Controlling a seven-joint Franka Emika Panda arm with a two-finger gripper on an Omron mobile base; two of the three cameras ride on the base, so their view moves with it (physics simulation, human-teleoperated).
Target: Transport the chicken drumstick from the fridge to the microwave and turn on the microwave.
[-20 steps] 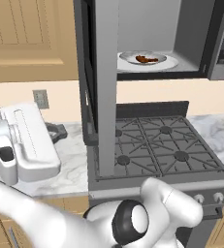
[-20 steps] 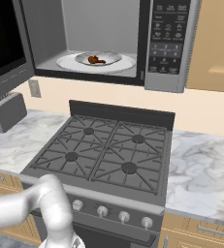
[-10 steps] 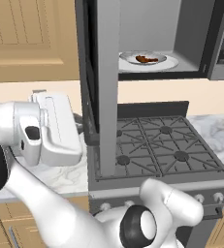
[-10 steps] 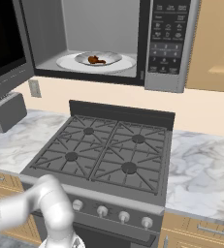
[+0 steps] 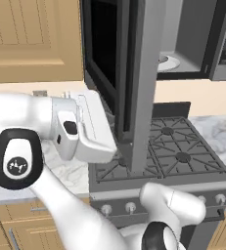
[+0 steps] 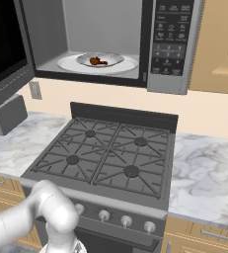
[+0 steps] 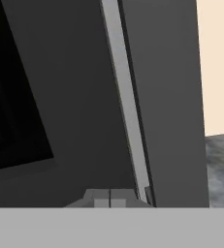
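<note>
The microwave hangs open above the stove. Inside it, the reddish-brown chicken drumstick lies on a white plate. The microwave's door stands swung out to the left, seen edge-on in the left base view, where it hides part of the plate. My gripper is low against the door's outer side. In the hand view the gripper is shut with nothing between its tips, right up against the door's grey frame and dark window. The fridge is out of view.
A gas stove with black grates and front knobs lies under the microwave. A silver toaster stands on the marble counter at the left; more counter runs to the right. Wooden cabinets hang at upper left.
My hand has swung right, from over the left counter to the door's outer side. In the left base view the door's free edge has shifted right and now covers part of the plate.
</note>
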